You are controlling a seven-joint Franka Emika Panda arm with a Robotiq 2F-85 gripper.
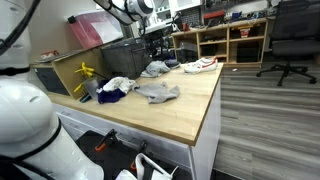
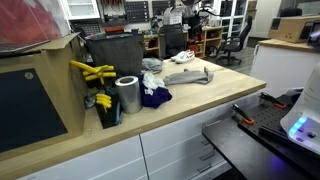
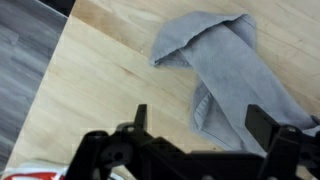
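My gripper [image 3: 200, 125] is open and empty, its two dark fingers spread well above the wooden table top [image 3: 100, 80]. Below it, between the fingers and a little ahead, lies a folded grey cloth [image 3: 225, 70]. The same grey cloth shows in both exterior views [image 1: 158, 92] [image 2: 190, 77], lying flat near the middle of the table. The arm [image 1: 138, 10] reaches in high above the far end of the table and touches nothing.
A white and red shoe [image 1: 200, 65] lies at the table's far corner. A crumpled grey garment [image 1: 155, 68], white and dark blue cloths [image 1: 115, 88], a yellow tool [image 1: 88, 72] and a metal cylinder [image 2: 127, 95] stand nearby. The table edge and the floor [image 3: 25, 60] are on the left of the wrist view.
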